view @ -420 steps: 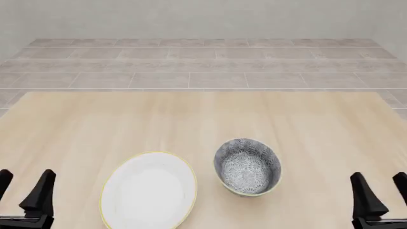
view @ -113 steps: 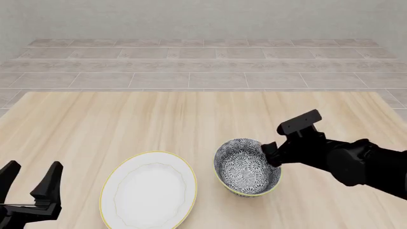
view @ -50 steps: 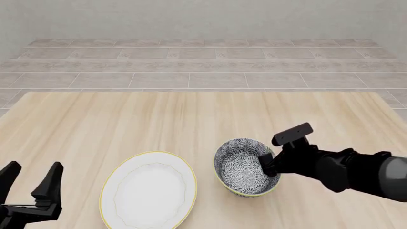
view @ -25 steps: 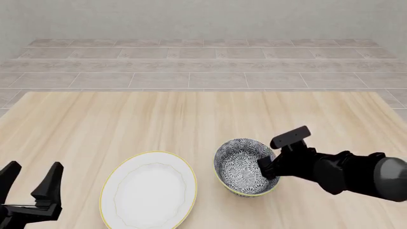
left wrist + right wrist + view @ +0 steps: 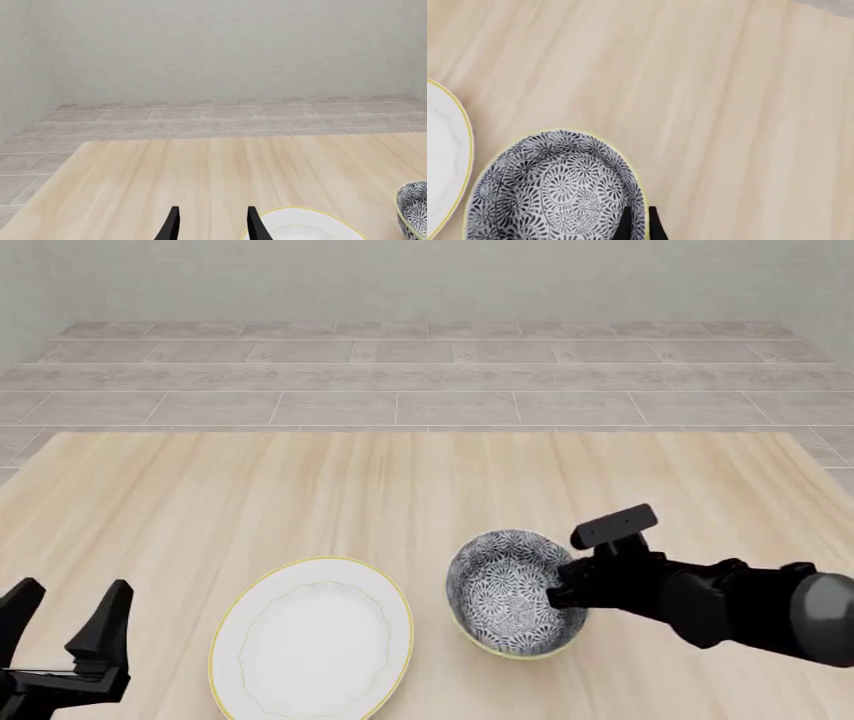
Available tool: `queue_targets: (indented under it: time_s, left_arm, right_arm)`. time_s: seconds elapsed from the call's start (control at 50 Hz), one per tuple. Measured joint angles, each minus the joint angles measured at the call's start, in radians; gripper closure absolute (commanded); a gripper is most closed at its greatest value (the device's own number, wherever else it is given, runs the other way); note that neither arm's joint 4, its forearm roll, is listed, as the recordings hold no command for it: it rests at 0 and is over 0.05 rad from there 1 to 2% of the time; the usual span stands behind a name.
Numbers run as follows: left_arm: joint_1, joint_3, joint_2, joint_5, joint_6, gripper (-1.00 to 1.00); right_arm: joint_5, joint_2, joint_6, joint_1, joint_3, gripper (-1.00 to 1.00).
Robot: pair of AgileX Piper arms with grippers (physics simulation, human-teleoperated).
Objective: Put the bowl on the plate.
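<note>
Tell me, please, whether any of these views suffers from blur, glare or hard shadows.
Front view: sharp and evenly lit; the bowl and plate cast barely any shadow on the table. Right wrist view: crisp, no glare on the bowl's pattern, the right claw pinching its rim. Left wrist view: flat light, no blur, the left claw cut by the frame edge.

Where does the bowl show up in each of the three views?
Front view: bowl right of centre near the lower edge, right tool closed on its rim.
Left wrist view: a sliver of it at the right edge, low.
Right wrist view: lower left, the tool's fingers straddling its rim.
Shared landmark: the plate, beside the bowl in every view.
</note>
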Motion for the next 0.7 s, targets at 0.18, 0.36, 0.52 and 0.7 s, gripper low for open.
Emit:
queue_targets:
  time_s: [0.18,0.36,0.52,0.7]
  left_arm:
    - [0.0,0.0,-0.009,0.009,-0.001,-1.0]
    - [0.0,0.0,-0.021,0.021,-0.002,-1.0]
    - [0.0,0.0,-0.035,0.035,-0.003,-1.0]
    - [0.0,0.0,-0.042,0.044,-0.003,-1.0]
  right_arm:
    - [0.025,-0.034,0.013,0.019,-0.006,1.0]
    - [0.072,-0.076,0.043,0.042,-0.032,1.0]
    - [0.128,-0.116,0.054,0.045,-0.074,1.0]
    - [0.19,-0.15,0.054,0.045,-0.136,1.0]
